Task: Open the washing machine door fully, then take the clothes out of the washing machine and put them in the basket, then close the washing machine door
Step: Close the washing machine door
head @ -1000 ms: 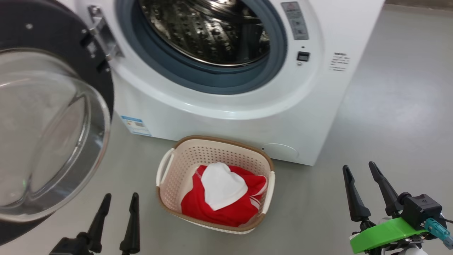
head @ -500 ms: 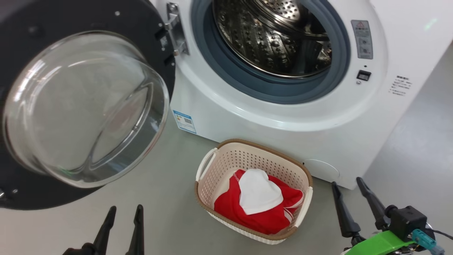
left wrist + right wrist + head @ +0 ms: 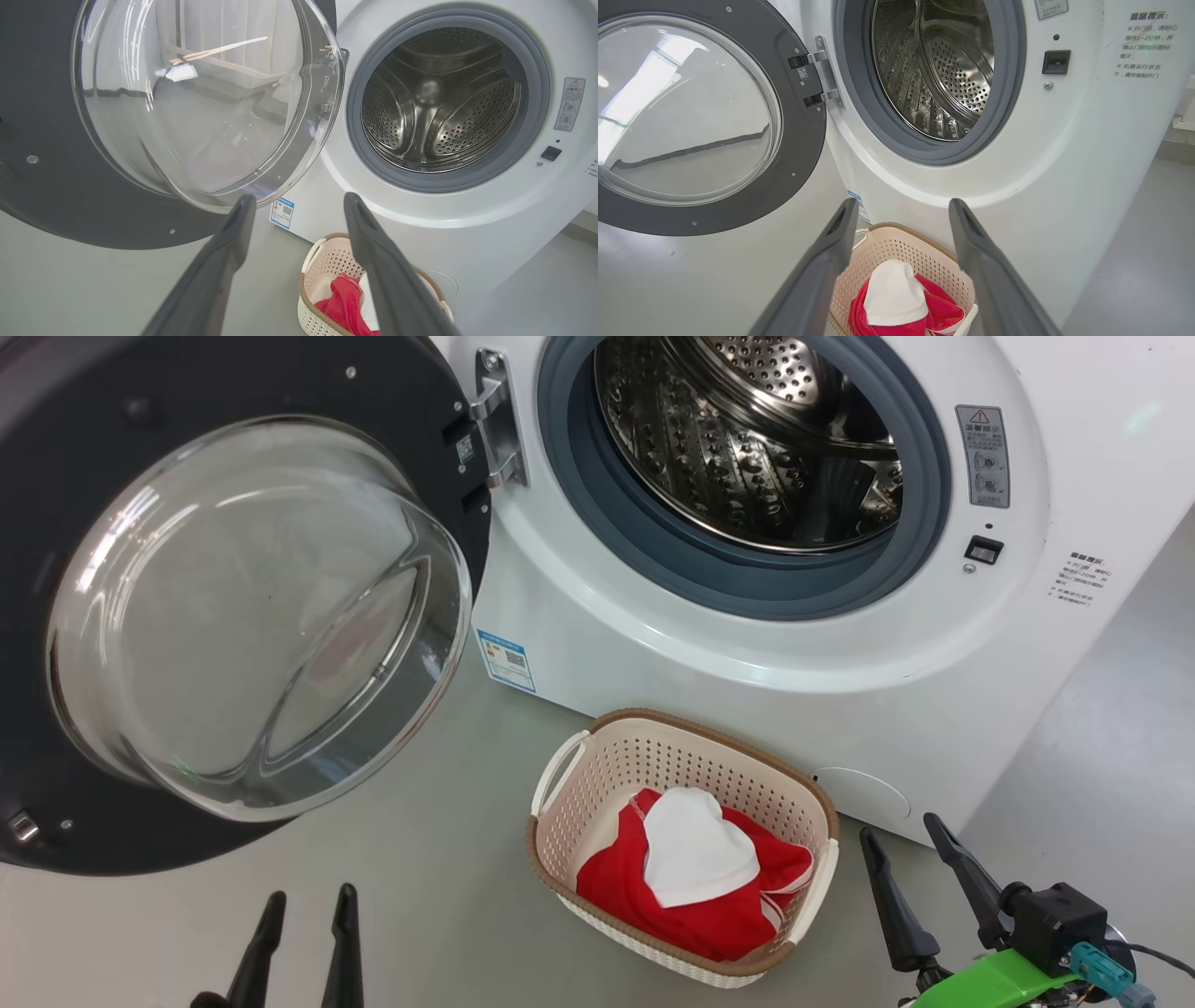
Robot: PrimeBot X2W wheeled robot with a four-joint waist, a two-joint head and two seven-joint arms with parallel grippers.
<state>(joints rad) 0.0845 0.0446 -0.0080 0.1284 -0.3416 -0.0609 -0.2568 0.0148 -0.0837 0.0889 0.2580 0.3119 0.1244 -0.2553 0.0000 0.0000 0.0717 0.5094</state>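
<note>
**A:** Where is the washing machine door standing?

**B:** It is hanging wide open on its hinge at the left of the washing machine. Its glass bowl is bulging toward the head camera, and its black rim is reaching down close over the floor.

**A:** And the mouth of the machine?

**B:** The perforated drum is shining inside the grey gasket, with the whole round edge showing unblocked.

**A:** The clothes?

**B:** The clothes are lying in the basket, red with a white panel on top, below its brown rim. The basket is sitting on the floor just in front of the machine's lower front. I cannot tell whether it is touching the machine.

**A:** What room is lying open?

**B:** Bare floor is running between the door's lower edge and the basket's left handle. More is spreading to the right, past the machine's corner.

**A:** The grippers?

**B:** The left gripper is hovering low beneath the door's rim, fingers spread wide and holding nothing. The right gripper is hanging just right of the basket, equally wide and gripping nothing.
</note>
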